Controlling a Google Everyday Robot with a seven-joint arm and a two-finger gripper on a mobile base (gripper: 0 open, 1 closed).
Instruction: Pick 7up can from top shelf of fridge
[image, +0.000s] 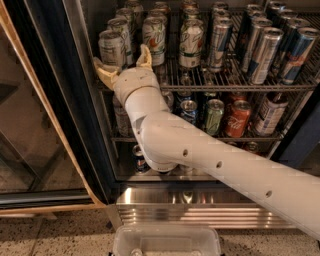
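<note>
Gripper (125, 63) is at the front rail of the top shelf (240, 86), at the left end of the fridge (200, 210). Its fingers (145, 55) are spread apart and hold nothing. The 7up can (112, 48) stands upright on that shelf at 11 o'clock from the gripper, between the finger lines. Contact cannot be confirmed. Logo cans (191, 42) stand at 3 o'clock from it.

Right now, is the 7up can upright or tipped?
Upright: the 7up can stands on the top shelf, rim facing up. The end effector, open, is at the shelf's front edge just below it.
</note>
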